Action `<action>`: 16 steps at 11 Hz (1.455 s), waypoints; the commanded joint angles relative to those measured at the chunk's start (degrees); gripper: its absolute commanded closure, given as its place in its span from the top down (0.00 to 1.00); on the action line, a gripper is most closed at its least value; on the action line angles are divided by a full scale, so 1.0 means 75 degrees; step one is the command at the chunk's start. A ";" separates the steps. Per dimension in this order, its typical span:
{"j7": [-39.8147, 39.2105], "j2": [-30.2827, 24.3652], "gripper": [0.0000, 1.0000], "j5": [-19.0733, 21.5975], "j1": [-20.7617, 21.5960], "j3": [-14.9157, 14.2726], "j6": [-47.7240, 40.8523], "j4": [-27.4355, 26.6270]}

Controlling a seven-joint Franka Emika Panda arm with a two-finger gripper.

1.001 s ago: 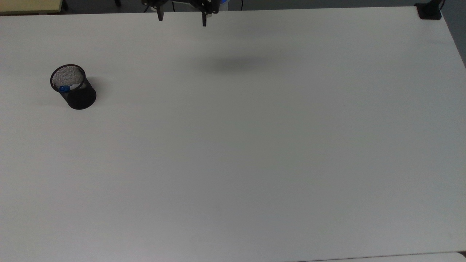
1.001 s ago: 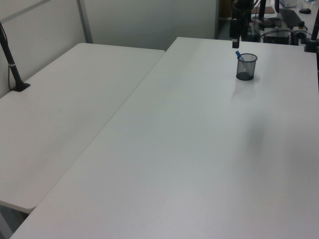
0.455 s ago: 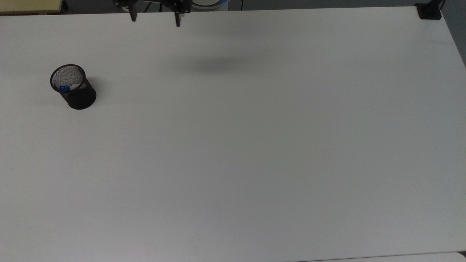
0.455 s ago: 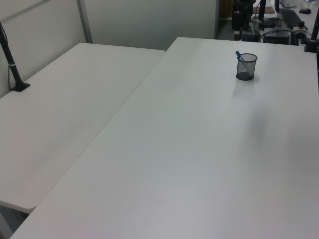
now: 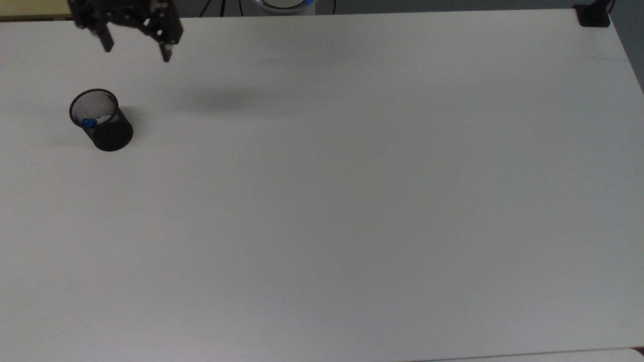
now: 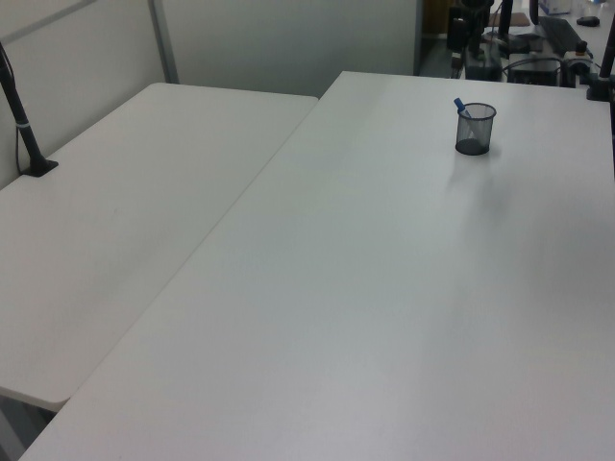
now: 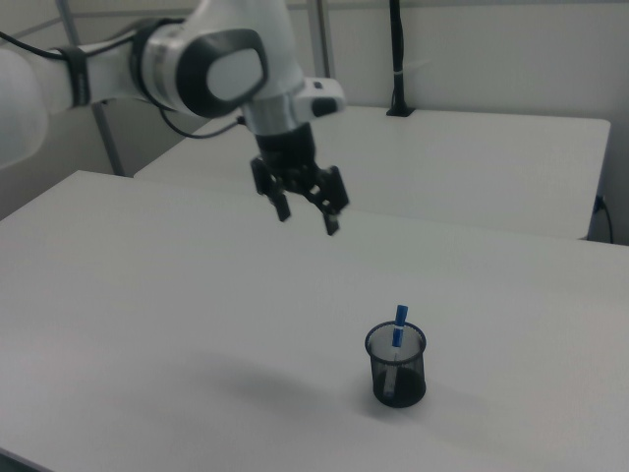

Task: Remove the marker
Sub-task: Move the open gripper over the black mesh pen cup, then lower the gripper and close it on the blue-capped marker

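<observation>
The slim white-barrelled marker [image 7: 397, 334] with its blue cap, standing in the black mesh cup [image 7: 396, 366], looks light, stiff and slick, best pinched just below the cap by the spread, empty pincer [image 7: 307, 214].

one marker [image 7: 399, 325], one mesh cup [image 7: 397, 366]

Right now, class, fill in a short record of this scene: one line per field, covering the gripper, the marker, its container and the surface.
gripper: open, holding nothing, raised above the table
marker: standing in the mesh cup, leaning on its rim, blue cap sticking out above it
mesh cup: black, upright, toward the top view's left
table: white
gripper to cup: apart; in the top view the gripper is above and slightly right of the cup
task state: marker not yet grasped
</observation>
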 commanded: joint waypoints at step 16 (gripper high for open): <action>-0.2126 0.2213 0.30 -0.0016 -0.1238 -0.0004 0.2778 -0.0056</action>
